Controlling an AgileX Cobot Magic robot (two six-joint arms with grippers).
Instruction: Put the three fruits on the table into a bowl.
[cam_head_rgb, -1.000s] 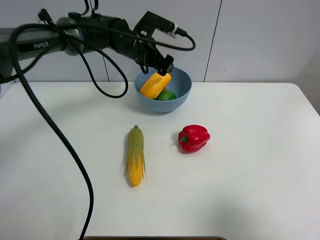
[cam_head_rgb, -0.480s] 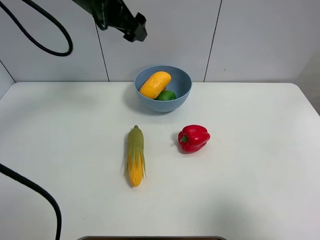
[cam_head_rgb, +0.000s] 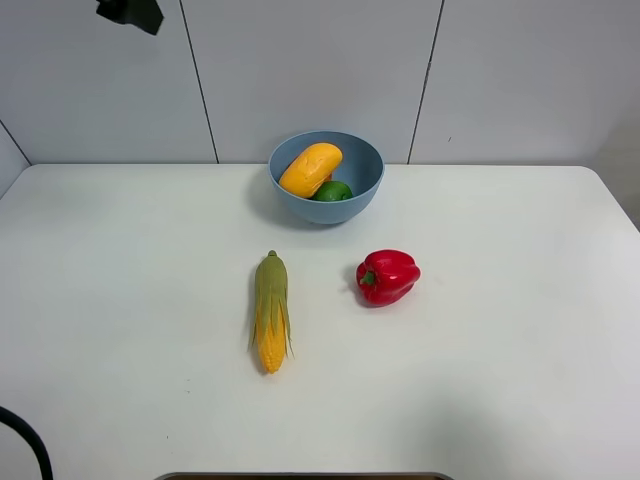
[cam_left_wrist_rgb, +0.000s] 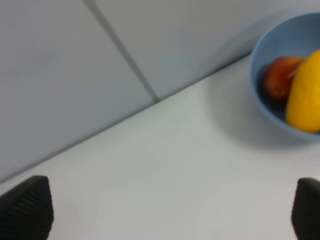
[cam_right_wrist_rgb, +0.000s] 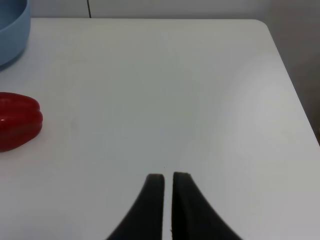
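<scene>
The light-blue bowl (cam_head_rgb: 353, 196) stands at the back middle of the white table (cam_head_rgb: 500, 380). The yellow-orange mango (cam_head_rgb: 310, 168) leans on its rim, with the green lime (cam_head_rgb: 334, 191) beside it. The left wrist view shows the bowl (cam_left_wrist_rgb: 272, 117) holding the red fruit (cam_left_wrist_rgb: 279, 80) and the mango (cam_left_wrist_rgb: 306, 97). My left gripper (cam_left_wrist_rgb: 166, 212) is open wide and empty, raised far to the left of the bowl; a bit of the arm shows in the high view (cam_head_rgb: 130, 12). My right gripper (cam_right_wrist_rgb: 167, 200) is shut and empty, well above the table's right side.
A corn cob with green husk (cam_head_rgb: 270, 312) lies in the middle of the table. A red bell pepper (cam_head_rgb: 387, 276) lies to its right and also shows in the right wrist view (cam_right_wrist_rgb: 17, 120). The table's right edge (cam_right_wrist_rgb: 292, 95) shows in the right wrist view.
My left gripper has let go of the mango, which now rests in the bowl. The left arm has lifted up and away to the upper left.
</scene>
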